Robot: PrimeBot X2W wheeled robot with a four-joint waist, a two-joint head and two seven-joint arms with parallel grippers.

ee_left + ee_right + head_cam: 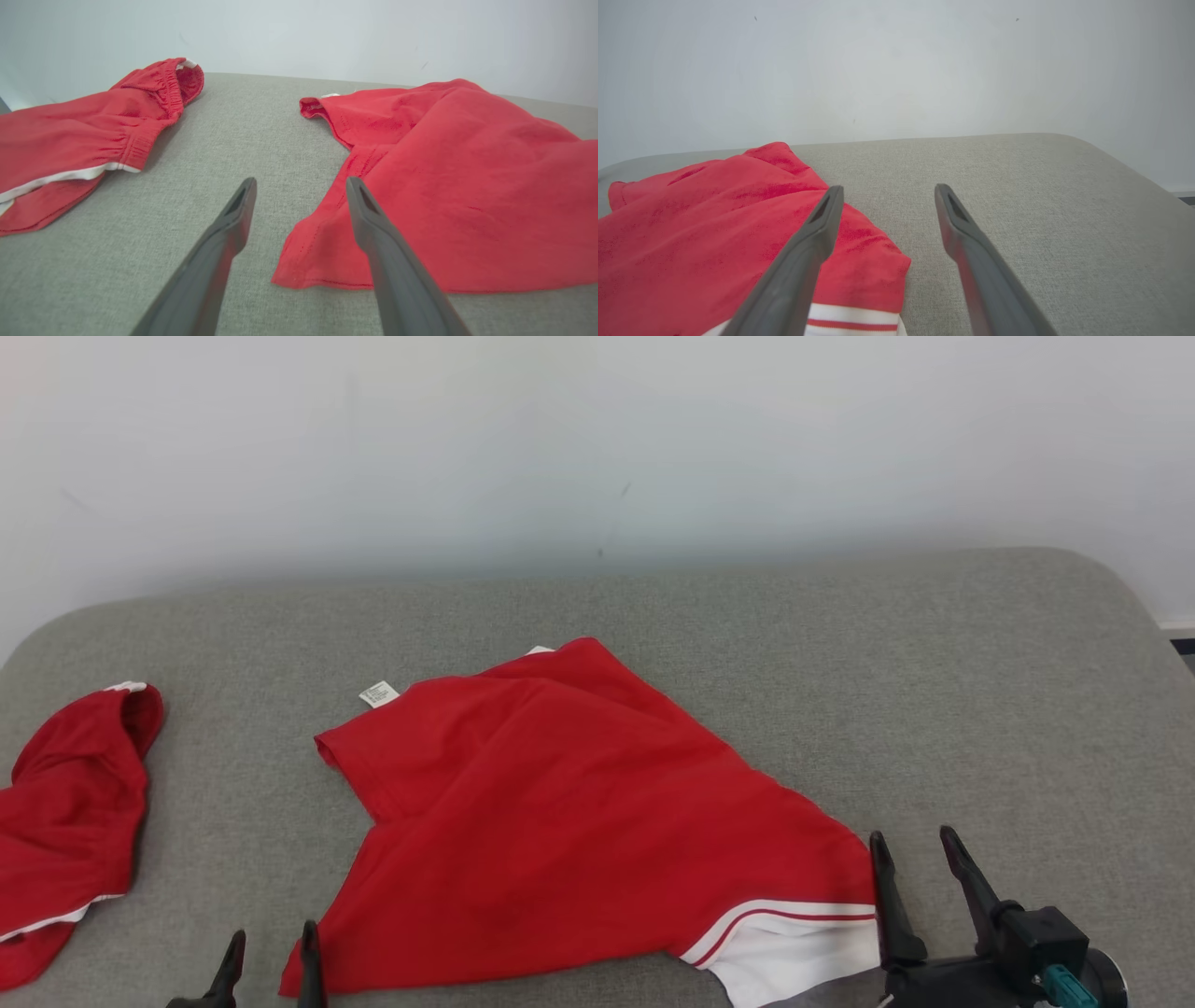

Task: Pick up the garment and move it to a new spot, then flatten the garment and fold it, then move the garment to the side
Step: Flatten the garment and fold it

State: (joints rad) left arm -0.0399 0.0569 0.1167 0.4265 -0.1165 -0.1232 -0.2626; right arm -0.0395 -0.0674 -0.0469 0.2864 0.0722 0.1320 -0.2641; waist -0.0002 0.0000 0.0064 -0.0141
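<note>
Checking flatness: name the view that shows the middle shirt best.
Head view: the whole shirt shows, with label and striped band. Left wrist view shows its near hem and a sleeve, cut off at the right edge. Right wrist view shows the striped corner and the folds behind it.

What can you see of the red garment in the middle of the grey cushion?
The red garment is soft-looking cloth, spread loosely, partly folded over itself, lightly creased. A white label sticks out at its far left edge; a white band with a red stripe trims its near right corner. It lies on the grey cushion. The open left claw sits at its near left corner, the open right claw beside the band; contact is unclear.
</note>
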